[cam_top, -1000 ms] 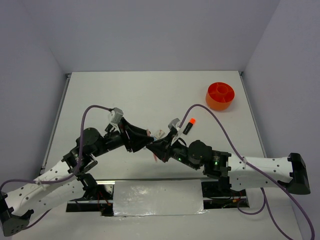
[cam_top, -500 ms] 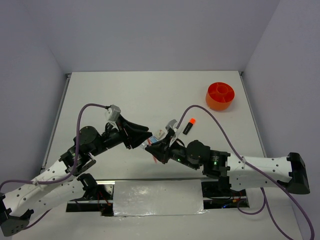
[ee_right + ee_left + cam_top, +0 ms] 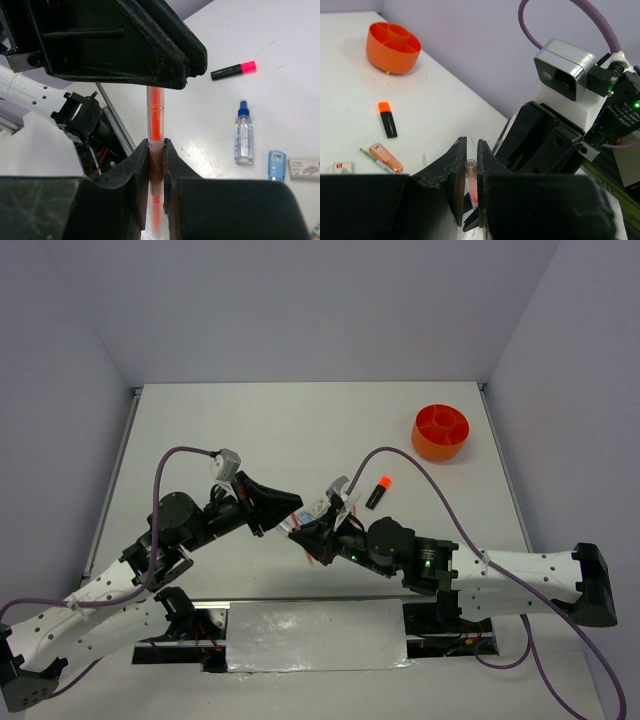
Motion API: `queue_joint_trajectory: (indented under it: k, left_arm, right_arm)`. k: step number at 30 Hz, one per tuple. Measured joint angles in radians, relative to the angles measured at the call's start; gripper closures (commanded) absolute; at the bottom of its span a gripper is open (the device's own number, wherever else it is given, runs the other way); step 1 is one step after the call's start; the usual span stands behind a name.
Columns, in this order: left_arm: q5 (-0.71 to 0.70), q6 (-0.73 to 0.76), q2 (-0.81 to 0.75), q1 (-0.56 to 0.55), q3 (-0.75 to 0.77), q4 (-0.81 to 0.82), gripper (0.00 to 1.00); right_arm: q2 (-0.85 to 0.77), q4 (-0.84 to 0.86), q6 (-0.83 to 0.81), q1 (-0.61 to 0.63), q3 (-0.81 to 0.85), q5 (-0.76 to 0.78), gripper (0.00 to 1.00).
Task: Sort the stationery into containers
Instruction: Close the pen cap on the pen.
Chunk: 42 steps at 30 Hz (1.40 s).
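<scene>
Pen (image 3: 155,107) clear with an orange core; left end effector (image 3: 470,150) and right end effector (image 3: 156,147) black; beyond the left one, tub (image 3: 393,47) orange, orange-capped highlighter (image 3: 387,119) black, piece (image 3: 385,157) peach; right of the right one, pink-capped highlighter (image 3: 233,70) black, bottle (image 3: 243,132) clear with a blue cap, clip (image 3: 275,165) blue, block (image 3: 303,169) whitish; tabletop (image 3: 435,100) white; cable (image 3: 580,10) purple.

The orange pen (image 3: 155,117) has a clear, glossy plastic barrel; the tub (image 3: 392,47) is smooth orange plastic (slightly shiny); the table (image 3: 435,100) looks matt white; the spray tube (image 3: 243,140) is transparent plastic.
</scene>
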Motion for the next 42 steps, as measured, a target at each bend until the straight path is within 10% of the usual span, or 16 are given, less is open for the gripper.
queue_joint_trajectory:
  k: [28,42]
  left_arm:
    - [-0.263,-0.022,0.082,-0.072,-0.137,0.51,1.0]
    - [-0.269,0.148,0.1,-0.085,0.201,-0.037,0.92]
  right_arm:
    - [0.168,-0.476,-0.164,-0.291,0.444,-0.422,1.0]
    - [0.174,-0.119,-0.178,-0.314,0.304,-0.507,1.0]
